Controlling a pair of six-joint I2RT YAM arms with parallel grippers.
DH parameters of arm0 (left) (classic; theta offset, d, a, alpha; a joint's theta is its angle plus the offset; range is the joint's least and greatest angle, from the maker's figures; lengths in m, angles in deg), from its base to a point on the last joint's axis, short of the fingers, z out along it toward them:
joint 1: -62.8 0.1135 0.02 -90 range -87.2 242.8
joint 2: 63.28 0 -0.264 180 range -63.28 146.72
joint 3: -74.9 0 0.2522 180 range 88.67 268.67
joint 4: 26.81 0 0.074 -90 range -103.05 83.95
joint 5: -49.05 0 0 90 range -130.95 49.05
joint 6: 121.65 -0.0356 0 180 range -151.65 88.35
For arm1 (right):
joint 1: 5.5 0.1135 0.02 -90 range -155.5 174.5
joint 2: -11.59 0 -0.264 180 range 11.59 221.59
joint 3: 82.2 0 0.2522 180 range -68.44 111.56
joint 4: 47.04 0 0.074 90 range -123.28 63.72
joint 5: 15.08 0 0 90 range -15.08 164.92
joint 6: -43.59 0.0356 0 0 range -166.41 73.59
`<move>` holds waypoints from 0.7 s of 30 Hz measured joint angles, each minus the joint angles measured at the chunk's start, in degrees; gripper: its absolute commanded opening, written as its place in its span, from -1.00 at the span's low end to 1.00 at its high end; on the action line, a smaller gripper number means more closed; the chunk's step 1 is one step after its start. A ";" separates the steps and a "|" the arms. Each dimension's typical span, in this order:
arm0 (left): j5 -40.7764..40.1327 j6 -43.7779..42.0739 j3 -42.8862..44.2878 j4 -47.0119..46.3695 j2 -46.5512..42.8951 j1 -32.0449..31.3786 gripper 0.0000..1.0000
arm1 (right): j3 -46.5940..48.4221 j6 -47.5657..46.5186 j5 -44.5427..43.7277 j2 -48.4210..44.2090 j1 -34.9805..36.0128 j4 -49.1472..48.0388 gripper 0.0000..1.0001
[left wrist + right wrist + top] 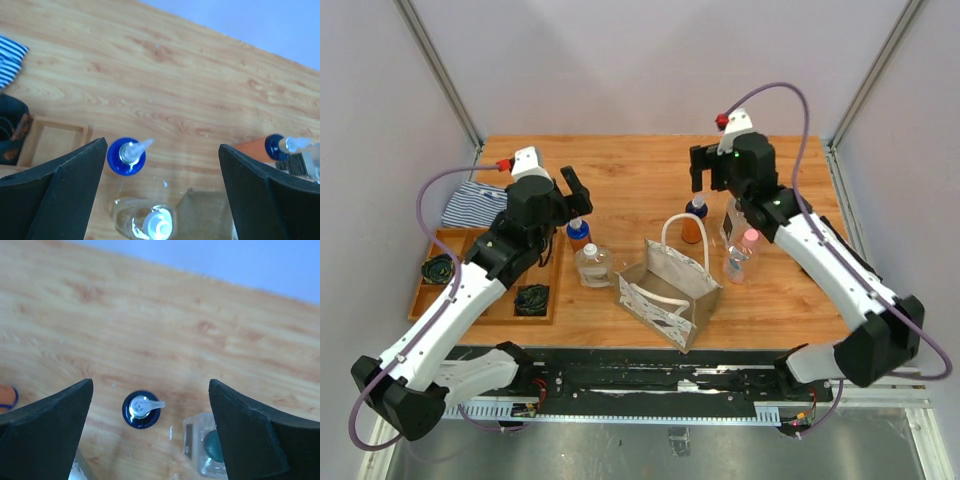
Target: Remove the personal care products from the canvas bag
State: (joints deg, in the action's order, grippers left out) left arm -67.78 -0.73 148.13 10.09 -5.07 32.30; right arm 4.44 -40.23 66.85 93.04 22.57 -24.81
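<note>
Seemingly done: two bottles (592, 266) stand left and three bottles (744, 256) right of the canvas bag (658, 302); left gripper (162, 149) and right gripper (150, 385) gape wide, empty

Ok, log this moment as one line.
left gripper: open, above left blue-capped bottle | right gripper: open, above right blue-capped bottle | canvas bag: standing open between them

Top external: mounted high, behind our arm bases, facing down and forward, far enough to take in the whole table (650, 170).

Left wrist: close, looking straight down on the left blue-capped bottle (126, 156).

Right wrist: equally close, straight down over the right blue-capped bottle (141, 410).

The left wrist view also catches that right bottle at its right edge. We find both bottles in the top view.
</note>
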 measured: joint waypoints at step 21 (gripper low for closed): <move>-3.45 -18.05 16.11 -8.94 14.03 10.56 0.99 | 3.65 -4.02 2.36 -16.52 -12.68 15.32 0.97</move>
